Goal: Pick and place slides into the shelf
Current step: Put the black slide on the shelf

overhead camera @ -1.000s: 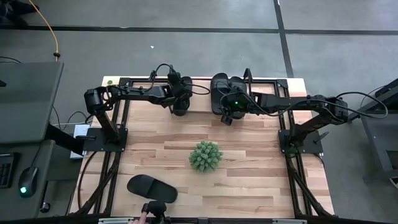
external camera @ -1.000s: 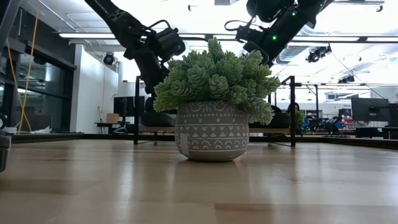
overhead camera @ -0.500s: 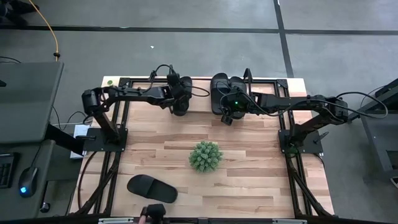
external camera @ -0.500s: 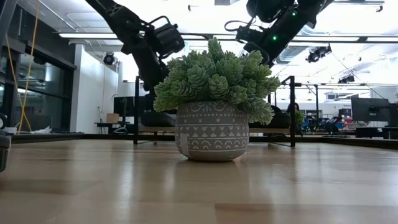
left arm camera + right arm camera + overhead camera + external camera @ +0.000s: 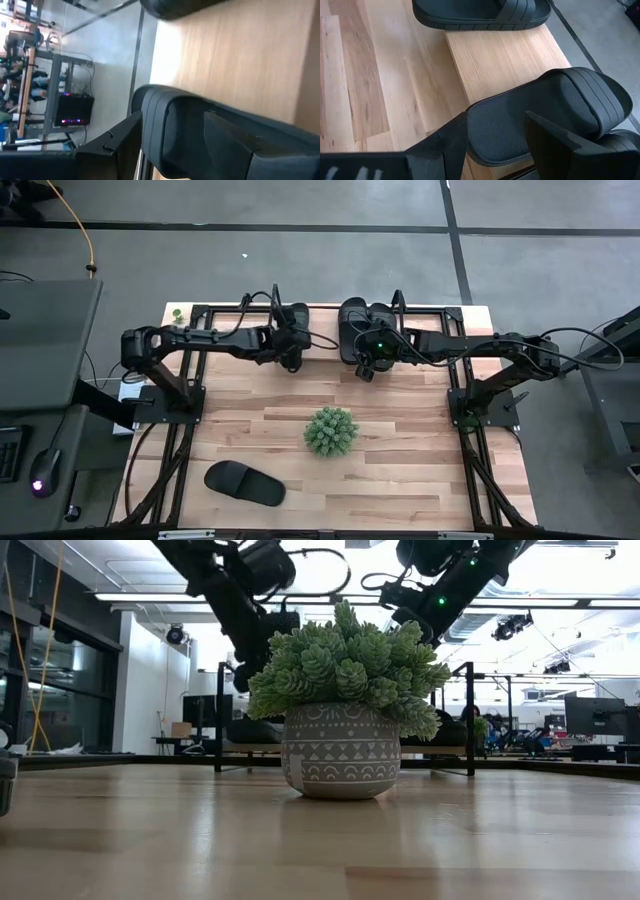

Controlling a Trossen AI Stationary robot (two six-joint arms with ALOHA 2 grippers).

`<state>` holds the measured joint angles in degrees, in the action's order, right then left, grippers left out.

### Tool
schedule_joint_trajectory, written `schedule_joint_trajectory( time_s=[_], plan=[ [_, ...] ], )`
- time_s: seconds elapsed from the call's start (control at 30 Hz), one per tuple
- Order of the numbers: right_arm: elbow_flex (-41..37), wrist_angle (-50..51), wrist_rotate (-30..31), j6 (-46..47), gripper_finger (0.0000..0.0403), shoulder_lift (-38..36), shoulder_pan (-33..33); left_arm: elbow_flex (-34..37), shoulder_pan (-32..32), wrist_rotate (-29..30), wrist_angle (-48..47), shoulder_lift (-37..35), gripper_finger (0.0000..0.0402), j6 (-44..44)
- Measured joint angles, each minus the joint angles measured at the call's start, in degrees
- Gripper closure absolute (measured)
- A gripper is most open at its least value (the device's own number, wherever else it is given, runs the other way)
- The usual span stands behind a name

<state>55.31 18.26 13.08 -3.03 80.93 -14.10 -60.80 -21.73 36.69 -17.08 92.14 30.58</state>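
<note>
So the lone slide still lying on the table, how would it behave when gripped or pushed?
The slide lies flat on its broad sole, so it should scoot rather than roll or tip. It looks like moulded foam: probably light, slightly bendy. Its ribbed strap likely offers a firm, non-slippery hold.

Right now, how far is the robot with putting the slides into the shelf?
Done: three slides lie on the shelf. In hand: the left gripper is at the leftmost slide, grip unclear; the right gripper hangs open over another. Left: the fourth slide, on the tabletop near the potted plant.
</note>
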Motion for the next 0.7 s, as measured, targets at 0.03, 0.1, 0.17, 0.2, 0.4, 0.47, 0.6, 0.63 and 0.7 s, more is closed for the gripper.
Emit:
schedule_joint_trajectory(
  time_s=[0.03, 0.1, 0.17, 0.2, 0.4, 0.47, 0.6, 0.63, 0.7],
  plan=[
    [0.00, -0.02, 0.00, 0.00, 0.0219, 0.00, -0.01, 0.00, 0.51, 0.07, -0.05, -0.40, 0.0206, -0.24],
    [0.00, -0.01, -0.01, 0.02, 0.0219, 0.00, -0.01, 0.00, 1.70, 0.92, -0.30, -1.12, 0.0206, -0.74],
    [0.00, -0.02, 0.00, 0.02, 0.0219, 0.00, -0.01, 0.00, 2.97, 2.53, -0.88, -1.69, 0.0206, -1.12],
    [0.00, -0.02, -0.02, 0.02, 0.0219, 0.00, 0.02, 0.00, 3.62, 3.45, -1.73, -1.93, 0.0206, -1.50],
    [0.03, -0.03, -1.49, 1.77, 0.0219, 0.00, 0.02, 0.00, 7.68, 6.95, -6.83, -3.47, 0.0206, -5.20],
    [0.07, -0.19, -2.75, 2.86, 0.0219, 0.00, 0.25, 0.00, 9.16, 7.75, -8.34, -4.32, 0.0206, -7.00],
    [0.09, -1.31, -2.84, 3.19, 0.0219, 0.00, 1.67, 0.00, 12.35, 7.82, -11.18, -6.40, 0.0206, -10.95],
    [0.09, -1.81, -2.89, 3.21, 0.0219, 0.00, 2.20, 0.00, 13.22, 7.79, -12.17, -6.92, 0.0206, -11.84],
    [0.10, -2.98, -2.91, 3.23, 0.0219, 0.00, 3.38, 0.00, 15.10, 7.81, -13.89, -7.98, 0.0206, -13.70]
  ],
)
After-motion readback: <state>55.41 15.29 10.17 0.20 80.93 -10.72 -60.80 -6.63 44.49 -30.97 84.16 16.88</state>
